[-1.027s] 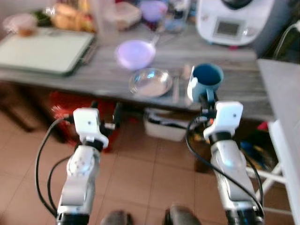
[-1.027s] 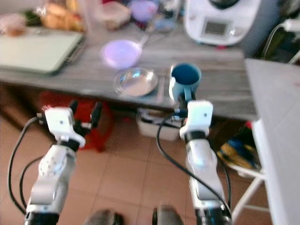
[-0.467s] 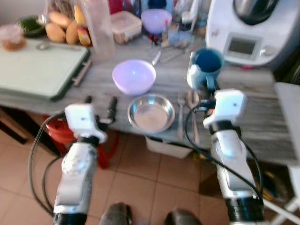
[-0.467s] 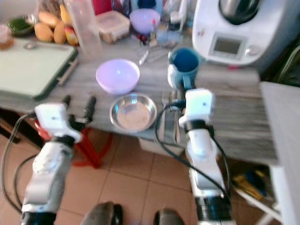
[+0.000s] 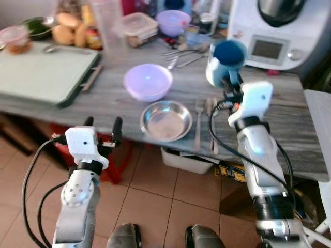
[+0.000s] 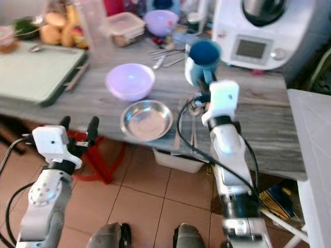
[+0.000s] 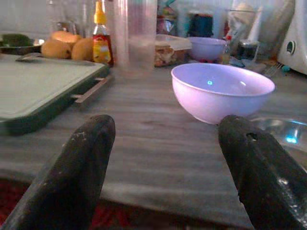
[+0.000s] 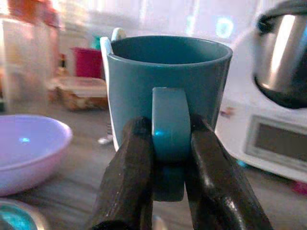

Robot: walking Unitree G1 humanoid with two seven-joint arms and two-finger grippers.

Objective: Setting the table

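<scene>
Right wrist view puts our right hand (image 8: 165, 191) square on the mug (image 8: 168, 91): the two black fingers (image 8: 127, 182) pinch the blue handle from either side, and the mug stands upright directly ahead of them. From the head views we see that mug (image 5: 227, 59) held above the desk (image 5: 289, 129), at twelve o'clock from our right hand (image 5: 232, 85), with the white machine (image 5: 279, 31) just past it at about two o'clock.

On the desk below, a fork (image 5: 199, 124) and a spoon (image 5: 211, 121) lie side by side. A steel bowl (image 5: 165, 120) sits just beside them at nine o'clock, near the front edge. A lilac bowl (image 5: 148, 81) stands at eleven o'clock from the steel one, close but not touching. Farther back we make out a lidded box (image 5: 138, 26), a second lilac bowl (image 5: 172, 21) and loose cutlery (image 5: 183, 51). A green board (image 5: 46, 70) covers the desk's far nine o'clock end, and a clear tumbler (image 5: 109, 23) stands behind it.

Our left hand (image 5: 102, 129) hovers in front of the desk's edge, its fingers (image 7: 72, 172) spread wide and gripping nothing. Through its wrist camera the lilac bowl (image 7: 220, 91) sits ahead beyond the right fingertip, well apart from it.
</scene>
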